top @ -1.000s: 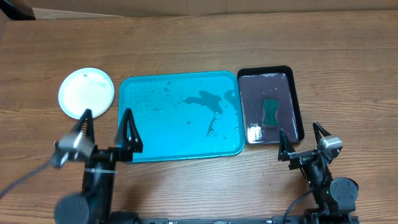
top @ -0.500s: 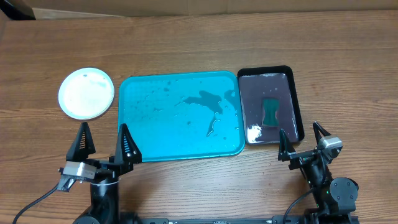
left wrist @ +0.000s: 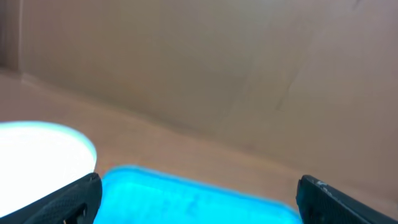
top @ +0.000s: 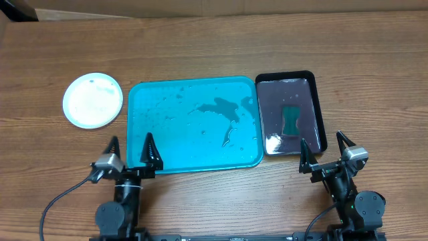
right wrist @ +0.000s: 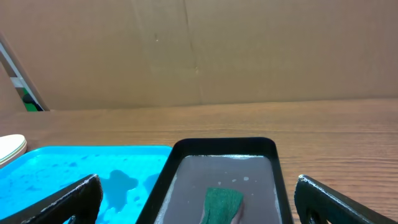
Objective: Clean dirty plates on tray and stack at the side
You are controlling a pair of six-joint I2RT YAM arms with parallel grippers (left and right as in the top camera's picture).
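Note:
A round white plate [top: 93, 100] lies on the bare wood left of the turquoise tray [top: 154, 134]. Its edge [right wrist: 11, 148] looks layered, like a stack. The tray holds only puddles and drops of water; I see no plates on it. My left gripper [top: 131, 148] is open at the tray's front left corner, with nothing between its fingers. In the left wrist view the plate [left wrist: 37, 155] and tray [left wrist: 186, 199] are blurred ahead of the left gripper [left wrist: 199, 186]. My right gripper [top: 322, 150] is open and empty just in front of the black tray.
A black tray [top: 319, 114] with grey water and a green sponge [top: 291, 119] stands right of the turquoise tray. In the right wrist view the sponge [right wrist: 222, 202] lies ahead between the fingers. A cardboard wall [right wrist: 199, 50] backs the table.
The left arm has dropped lower and drawn back and to the right, from beside the plate to the tray's front left corner. Its jaws stayed open. The right arm has not moved.

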